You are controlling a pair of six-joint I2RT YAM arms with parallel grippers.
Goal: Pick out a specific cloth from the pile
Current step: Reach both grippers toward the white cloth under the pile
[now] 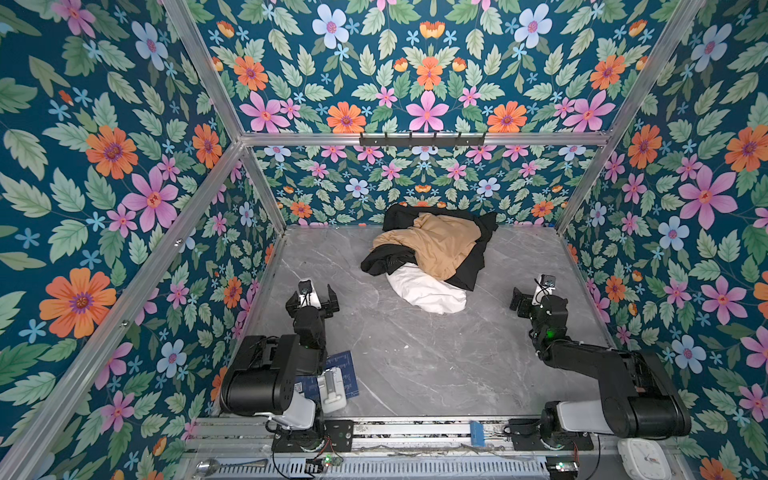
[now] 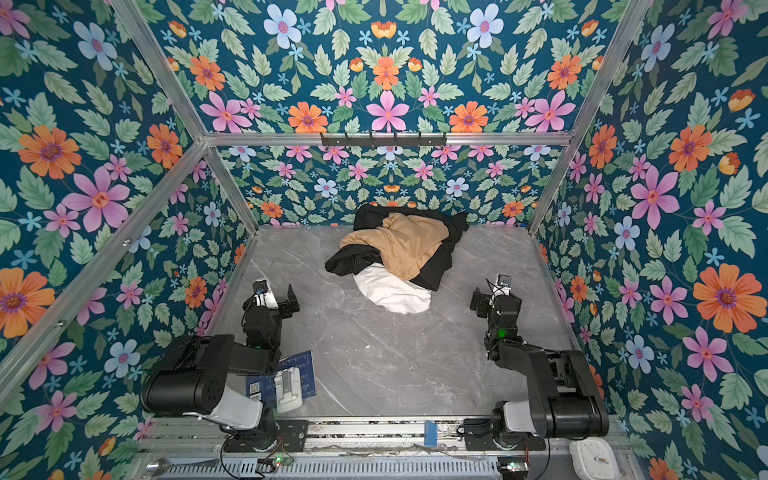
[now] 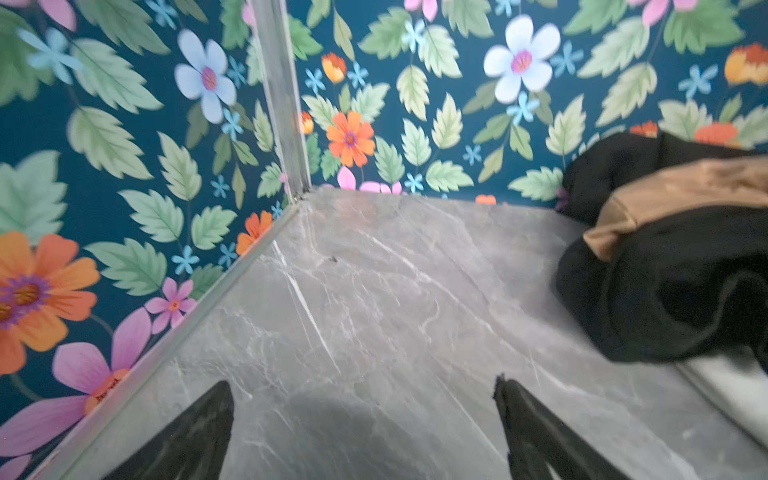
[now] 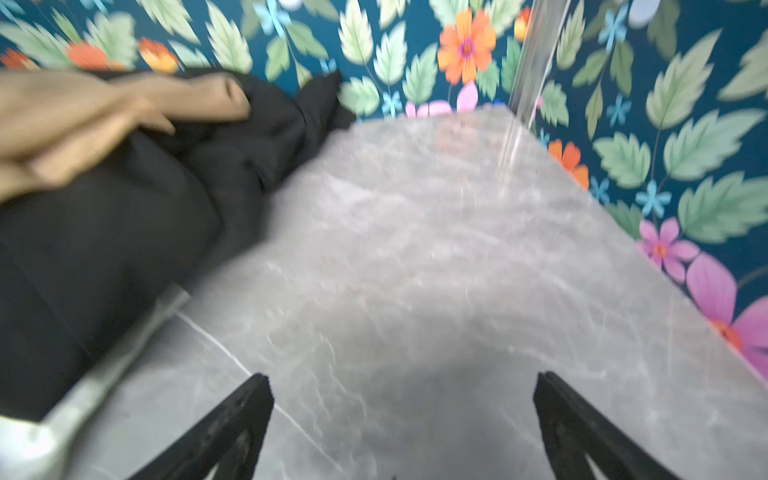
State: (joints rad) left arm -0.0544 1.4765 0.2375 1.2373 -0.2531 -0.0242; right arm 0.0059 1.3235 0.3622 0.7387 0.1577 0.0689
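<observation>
- Two tools hang low over the counter (image 1: 415,357), each with its jaws spread wide and nothing between them.
- The left tool (image 1: 312,297) sits close to the left wall and points toward the back. In its wrist view, the left tool (image 3: 362,384) frames only bare grey marble between its dark fingertips (image 3: 212,411).
- The right tool (image 1: 538,293) sits near the right wall, also facing the back. In its wrist view, the right tool (image 4: 402,377) likewise has only marble between its fingertips (image 4: 245,399).
- The cloth (image 1: 428,293) lies between the two tools and well apart from both. It is a crumpled white mound resting on the counter at the near edge of the pile (image 1: 473,266).
- Its far edge is tucked under the other fabrics, while its near part spills out in plain sight in both top views (image 2: 392,295).
- A tan cloth (image 1: 436,245) is draped over the top of the pile.
- The black garments (image 1: 378,262) spread beneath and around the tan cloth, reaching the back wall.
- In the blurred right wrist view a pale strip shows under the black fabric, too smeared to read.
- A blue card (image 1: 343,361) with a white device on it lies beside the left arm's base.
- Floral panels in aluminium framing wall in the counter on three sides.
</observation>
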